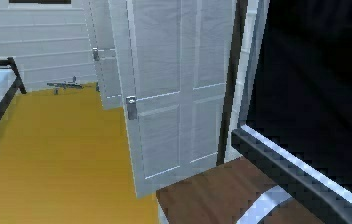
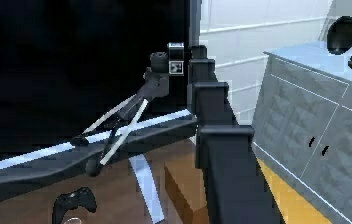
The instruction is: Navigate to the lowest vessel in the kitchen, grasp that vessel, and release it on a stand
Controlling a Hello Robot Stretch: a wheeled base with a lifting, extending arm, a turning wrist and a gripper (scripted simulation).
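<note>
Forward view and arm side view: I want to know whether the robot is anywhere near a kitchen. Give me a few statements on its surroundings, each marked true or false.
1. A white panelled door stands in the forward view's middle. True.
2. The floor in the forward view is grey tile. False: it is plain yellow.
3. A game controller lies on the wooden surface below the black screen. True.
4. The gripper has bare floor behind it and holds nothing. False: the black screen is behind it, so I cannot tell whether it holds anything.
5. The grey cabinet has a bare top. False: a dark rounded thing sits on it.
</note>
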